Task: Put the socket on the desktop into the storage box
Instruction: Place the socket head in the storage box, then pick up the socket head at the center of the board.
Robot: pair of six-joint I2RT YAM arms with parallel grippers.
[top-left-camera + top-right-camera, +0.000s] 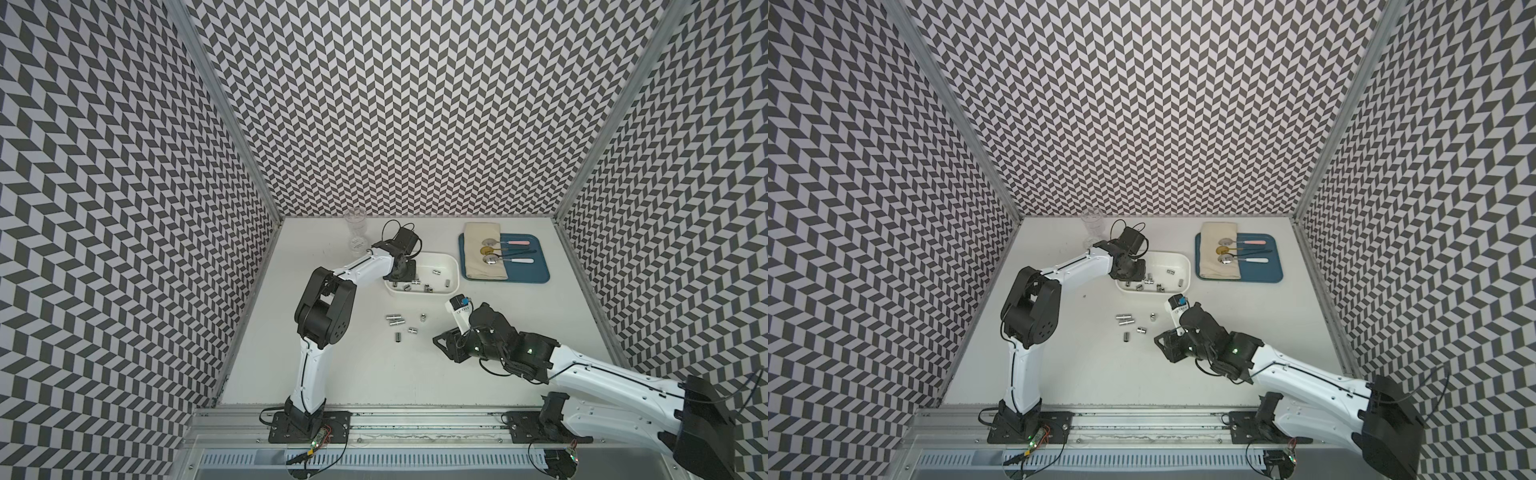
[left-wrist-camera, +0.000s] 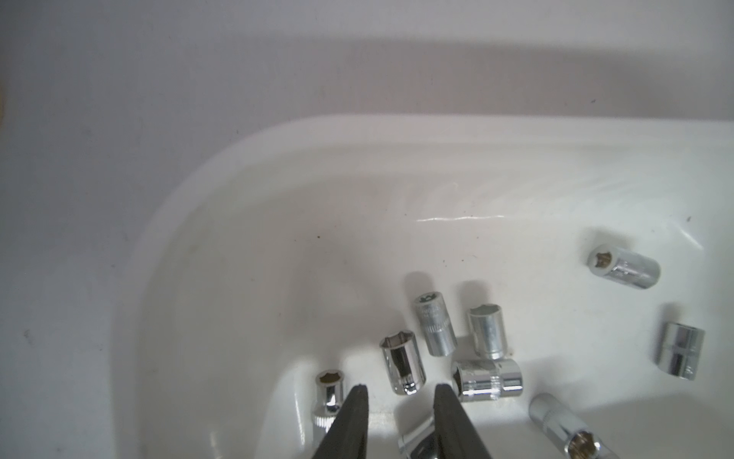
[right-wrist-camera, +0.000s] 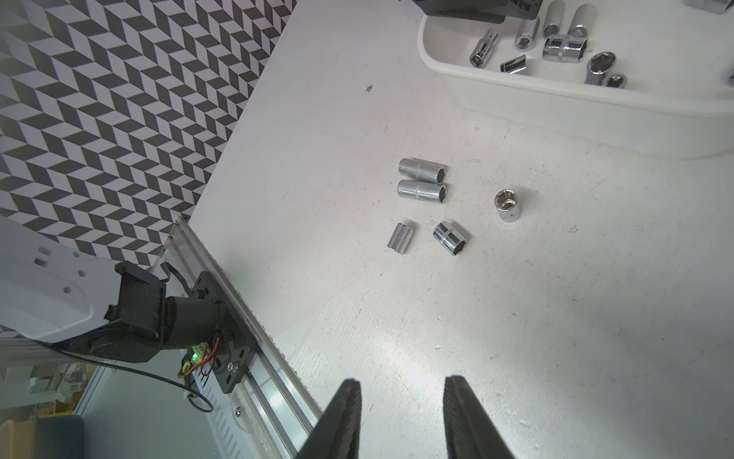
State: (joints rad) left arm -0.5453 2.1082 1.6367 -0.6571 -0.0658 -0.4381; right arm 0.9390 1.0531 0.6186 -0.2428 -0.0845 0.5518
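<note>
Five sockets on white desktop, chevron walls

You have a white table carrying the white storage box toward the back, a blue tray just beside it on the right, a clear glass cup near the back-left corner, and five loose sockets clustered before the box, among them one upright socket.

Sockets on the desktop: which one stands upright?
The lone socket set apart from the group, hex opening up; the other four lie on their sides.
</note>
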